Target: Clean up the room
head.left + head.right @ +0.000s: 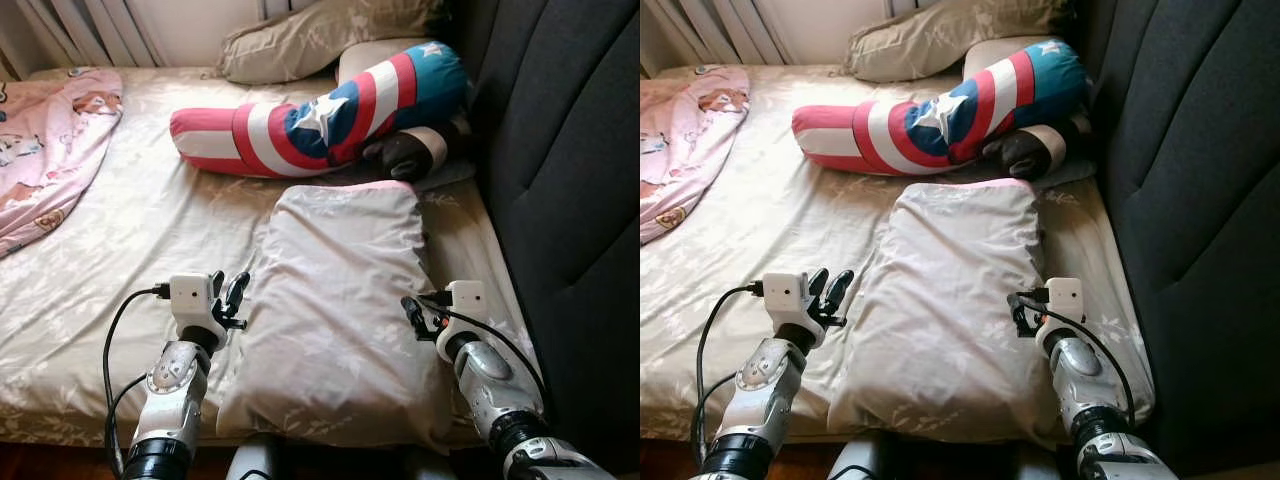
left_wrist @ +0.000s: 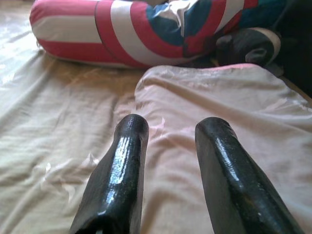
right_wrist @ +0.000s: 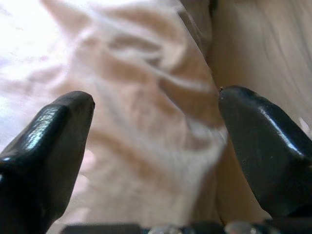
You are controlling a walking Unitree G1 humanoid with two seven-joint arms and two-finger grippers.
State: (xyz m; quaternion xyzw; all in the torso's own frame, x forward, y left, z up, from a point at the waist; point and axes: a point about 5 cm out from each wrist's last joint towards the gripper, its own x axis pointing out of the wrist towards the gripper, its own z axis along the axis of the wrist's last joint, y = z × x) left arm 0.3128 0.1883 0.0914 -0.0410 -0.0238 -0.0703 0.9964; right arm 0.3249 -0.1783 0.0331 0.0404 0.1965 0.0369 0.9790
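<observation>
The tidying looks barely under way — nothing on the bed (image 1: 150,230) appears put in order yet, and the work in hand seems to be the beige pillow (image 1: 340,310), which lies lengthwise in the lower middle of the frame with its near end hanging slightly over the mattress edge. The left gripper (image 1: 228,296) stands just beside the pillow's left edge, lower left of centre, its jaws parted and empty. The right gripper (image 1: 414,315) sits at the pillow's right edge, lower right of centre, jaws spread wide with the pillow's rumpled side between them in the right wrist view, not closed on it. By my reading, both arms are bracketing the pillow for a lift, and that lift is not yet done.

Left to sort: a pink printed blanket (image 1: 45,140) bunched at the upper left, a long red, white and blue star-patterned bolster (image 1: 320,115) lying aslant across the upper middle, a dark rounded cushion (image 1: 410,152) tucked under its right end, and an olive-grey pillow (image 1: 320,35) at the top.

The pillow is soft, plump and wrinkled, in thin cotton-like fabric with a faint leaf print — it will likely sag when gripped at the edges. The sheet is similarly pale and creased. The headboard (image 1: 560,200) on the right is dark, padded cloth.
</observation>
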